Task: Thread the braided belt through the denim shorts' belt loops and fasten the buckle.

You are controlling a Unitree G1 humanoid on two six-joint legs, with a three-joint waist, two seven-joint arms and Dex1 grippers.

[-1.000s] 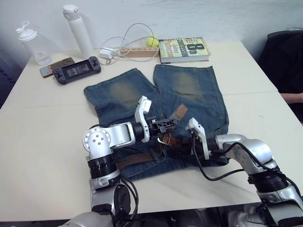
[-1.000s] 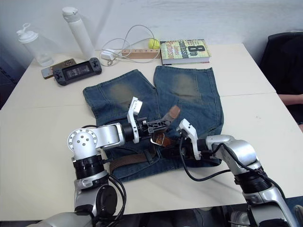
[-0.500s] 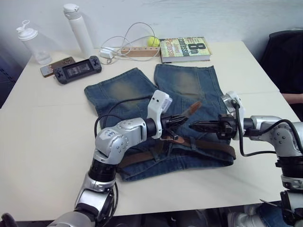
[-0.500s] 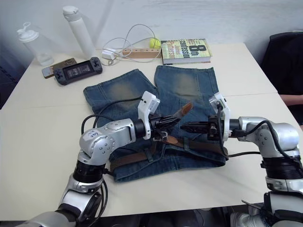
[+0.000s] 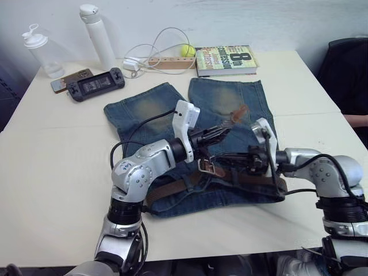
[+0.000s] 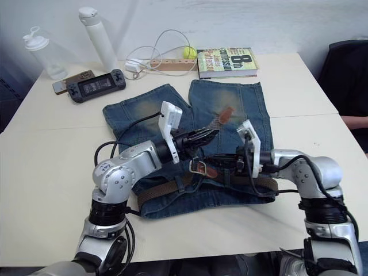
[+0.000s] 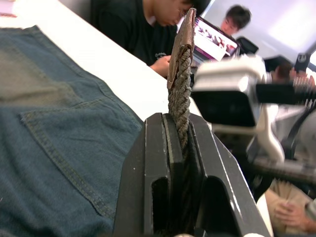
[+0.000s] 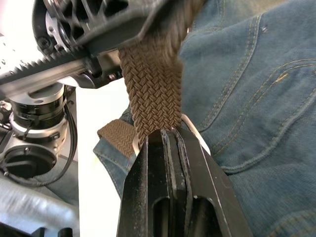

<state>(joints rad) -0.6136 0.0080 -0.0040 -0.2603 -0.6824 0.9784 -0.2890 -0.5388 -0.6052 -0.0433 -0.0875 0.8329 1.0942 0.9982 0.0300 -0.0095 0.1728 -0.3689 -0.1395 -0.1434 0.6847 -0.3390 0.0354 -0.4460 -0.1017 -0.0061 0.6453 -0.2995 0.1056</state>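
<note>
Since half a second ago the right tool (image 5: pixel 227 158) has been travelling inward to the fly area, and the belt's lighter tip has been rising farther over the right leg. At this moment the left tool (image 5: pixel 221 132) is clamping the braided belt (image 5: pixel 175 190) a little short of its tip, the strap standing up between its two black fingers in the left wrist view, while the right tool is pinching the same strap right at the buckle (image 6: pixel 200 167), as the right wrist view is showing the weave running into its closed fingers beside the silver frame. The denim shorts (image 5: pixel 149 112) are lying flat on the desk (image 5: pixel 52 172), waistband toward the robot and legs pointing away toward the book (image 5: pixel 224 59). Along the waistband the belt is running left to right, apparently through the belt loops (image 5: pixel 185 185), though most are too small to check; its free end is angling up and away, tip toward the far right. Judging by this, the threading is looking largely done and the fastening step is in hand: next the tip will likely be needing to be brought back down and fed through the frame while the right tool is keeping the buckle steady.
</note>
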